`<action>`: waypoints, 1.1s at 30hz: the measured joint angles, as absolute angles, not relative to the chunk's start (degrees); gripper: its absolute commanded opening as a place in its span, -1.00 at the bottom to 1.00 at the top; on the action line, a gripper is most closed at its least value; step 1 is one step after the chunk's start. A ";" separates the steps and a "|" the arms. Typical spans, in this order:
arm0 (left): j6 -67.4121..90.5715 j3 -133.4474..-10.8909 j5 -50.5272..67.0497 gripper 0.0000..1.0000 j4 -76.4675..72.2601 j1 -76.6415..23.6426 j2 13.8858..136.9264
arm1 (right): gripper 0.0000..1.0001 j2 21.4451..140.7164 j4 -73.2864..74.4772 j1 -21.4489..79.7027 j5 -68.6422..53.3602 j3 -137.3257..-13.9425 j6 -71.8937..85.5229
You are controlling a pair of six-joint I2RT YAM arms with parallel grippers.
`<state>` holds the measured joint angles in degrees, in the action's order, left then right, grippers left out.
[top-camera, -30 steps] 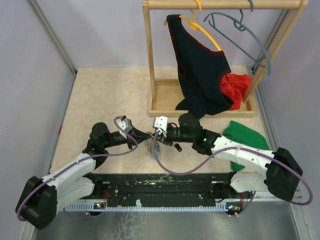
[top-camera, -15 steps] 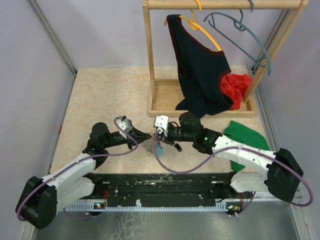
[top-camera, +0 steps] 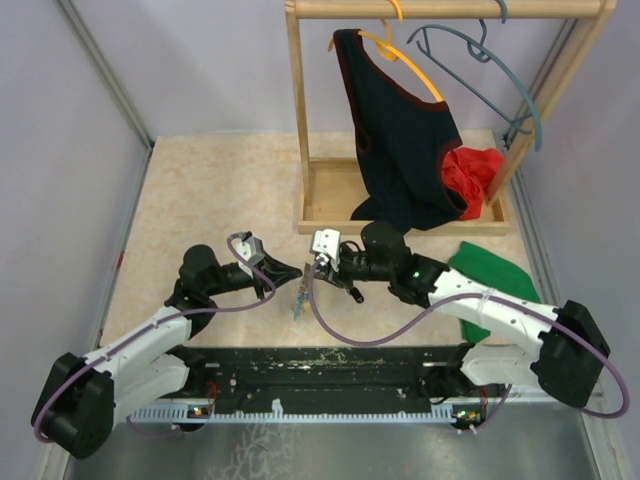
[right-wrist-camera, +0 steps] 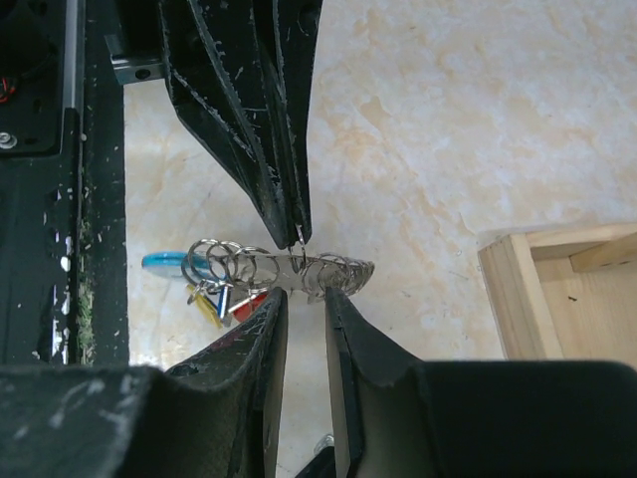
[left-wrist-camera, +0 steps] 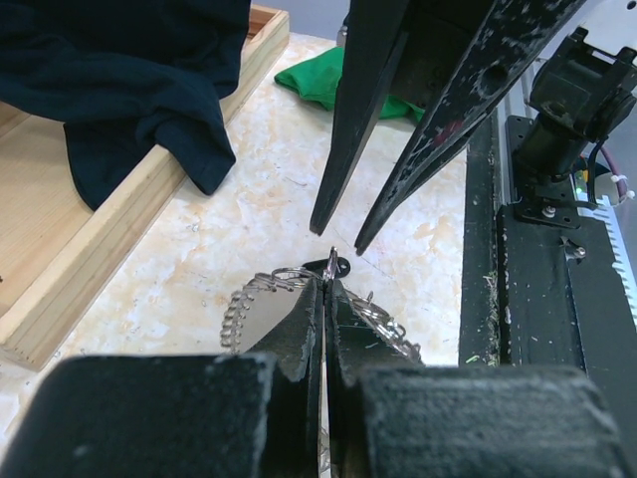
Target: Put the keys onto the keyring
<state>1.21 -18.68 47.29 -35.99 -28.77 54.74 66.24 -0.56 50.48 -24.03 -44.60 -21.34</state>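
"What did the right wrist camera catch?"

"The right gripper (right-wrist-camera: 304, 296) was parted, grasping nothing. Just past its tips, the left gripper (right-wrist-camera: 297, 237) was clenched on the keyring (right-wrist-camera: 318, 269)."

"And the left wrist camera?"

"Only grey wire coils either side of its own pinch. The keys (right-wrist-camera: 217, 301), one of them red, and the light-blue section (right-wrist-camera: 162, 261) showed from the right wrist, off to one side of its tips."
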 measured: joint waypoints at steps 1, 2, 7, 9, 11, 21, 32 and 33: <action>1.21 -18.68 47.37 -0.99 -35.99 -28.77 54.74 | -0.55 66.96 0.05 50.48 -24.18 -45.06 -21.50; 1.21 -18.68 47.46 -0.99 -36.01 -28.77 54.74 | -0.56 67.77 0.45 50.48 -24.34 -45.50 -21.71; 1.21 -18.70 47.77 -0.99 -36.12 -28.77 55.00 | -0.59 69.78 1.04 50.46 -25.21 -46.19 -22.13; 1.21 -18.70 47.88 -0.99 -36.21 -28.77 55.07 | -0.61 69.95 1.08 50.46 -25.54 -46.19 -22.33; 1.21 -18.70 48.03 -0.99 -36.32 -28.77 55.16 | -0.62 70.04 1.08 50.46 -25.87 -46.28 -22.41; 1.23 -18.70 48.25 -0.99 -36.51 -28.77 55.33 | -0.74 70.96 0.93 50.46 -27.53 -47.40 -22.41; 1.23 -18.70 48.56 -0.99 -36.69 -28.77 55.40 | -0.99 71.68 1.17 50.46 -27.99 -48.01 -22.33; 1.23 -18.70 48.56 -0.99 -36.69 -28.77 55.40 | -1.00 71.68 1.17 50.46 -28.01 -48.01 -22.31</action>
<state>1.23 -18.70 48.56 -36.69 -28.77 55.40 71.68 1.17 50.46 -28.01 -48.01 -22.31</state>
